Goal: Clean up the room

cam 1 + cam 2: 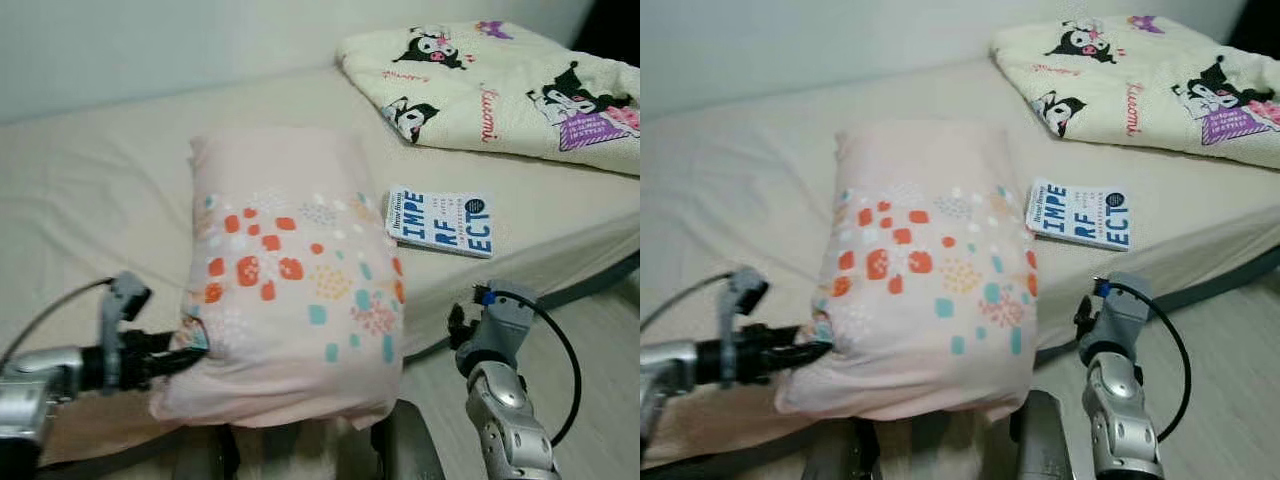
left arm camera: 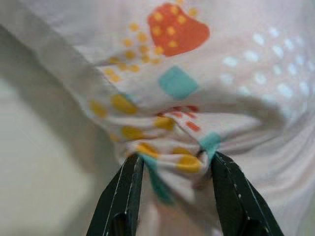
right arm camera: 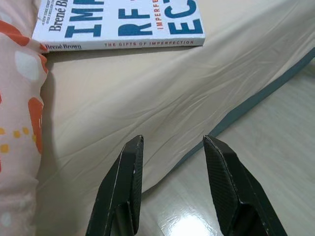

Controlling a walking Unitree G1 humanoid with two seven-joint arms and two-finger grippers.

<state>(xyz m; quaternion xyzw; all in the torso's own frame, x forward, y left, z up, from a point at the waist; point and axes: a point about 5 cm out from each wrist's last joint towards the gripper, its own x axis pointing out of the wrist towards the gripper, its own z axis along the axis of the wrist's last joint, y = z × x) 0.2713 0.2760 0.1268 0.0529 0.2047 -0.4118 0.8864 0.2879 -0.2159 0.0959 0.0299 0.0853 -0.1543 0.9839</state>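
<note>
The left gripper [image 2: 174, 167] pinches a bunched part of the left side edge of the pillow [image 1: 290, 280], which lies lengthwise at the bed's [image 1: 90, 190] near edge — long axis running away from the robot; the right gripper [image 3: 172, 162] hangs open over that edge, the book [image 1: 440, 222] just beyond.

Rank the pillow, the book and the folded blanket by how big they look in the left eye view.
1. Pillow, though it lies nearest the camera.
2. Blanket, cut off by the frame edge and farther away, so its rank against the pillow is unsure.
3. Book, clearly smallest.
</note>
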